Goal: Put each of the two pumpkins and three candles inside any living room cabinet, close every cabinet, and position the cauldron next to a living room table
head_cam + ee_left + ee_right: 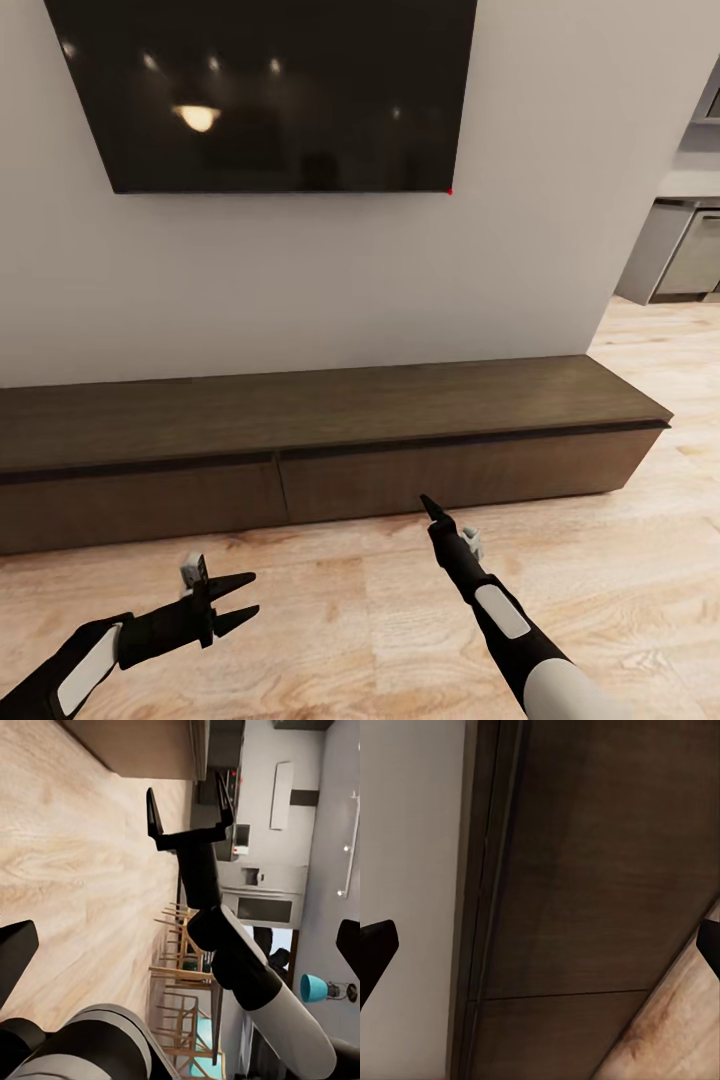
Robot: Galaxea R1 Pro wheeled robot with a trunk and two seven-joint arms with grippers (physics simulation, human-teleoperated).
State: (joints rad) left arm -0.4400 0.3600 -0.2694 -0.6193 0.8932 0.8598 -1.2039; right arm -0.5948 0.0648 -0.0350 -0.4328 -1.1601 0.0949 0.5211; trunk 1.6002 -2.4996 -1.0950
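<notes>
From the head camera, your cabinet (330,455) runs along the far wall, both fronts shut. The left gripper (237,602) is spread and empty; the right gripper (433,510) points at the right front (450,475).

The left wrist camera shows the right gripper's jaws parted, holding nothing.

The right wrist camera faces flat, handle-less wood: rigid, probably slick, so hook an edge or the seam (559,995).

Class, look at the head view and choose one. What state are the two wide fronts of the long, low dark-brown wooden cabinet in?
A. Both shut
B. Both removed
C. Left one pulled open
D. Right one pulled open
A: both fronts of the long, low dark-brown wooden cabinet sit flush under the slab top, with only a thin seam between them; the right pincer points at it from the floor side.
</notes>
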